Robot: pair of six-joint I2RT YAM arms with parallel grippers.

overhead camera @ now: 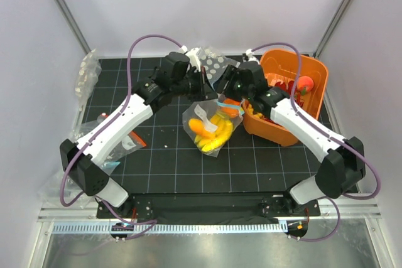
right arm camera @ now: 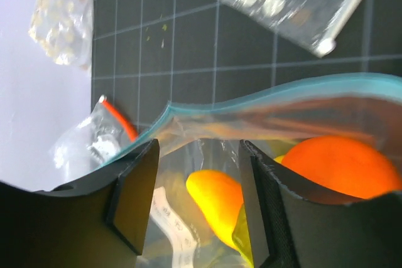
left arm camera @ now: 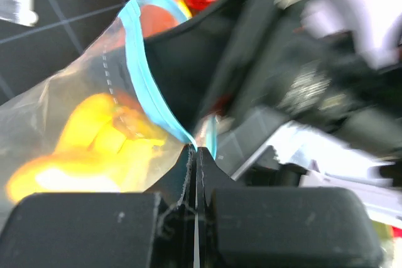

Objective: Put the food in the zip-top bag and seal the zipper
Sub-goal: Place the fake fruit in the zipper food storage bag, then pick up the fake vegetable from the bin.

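Centre of the top view: clear crinkly zip-top bag holding yellow-orange toy fruit. Sealing step, likely. Your left gripper is clenched on the light-blue zipper strip; your right gripper gapes astride the unsealed mouth. Next, pinch and slide along it.

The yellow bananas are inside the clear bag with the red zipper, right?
Not quite. The zipper is light blue, not red, and the right wrist view shows it clearly. The rest is right: the yellow bananas are inside the clear bag.
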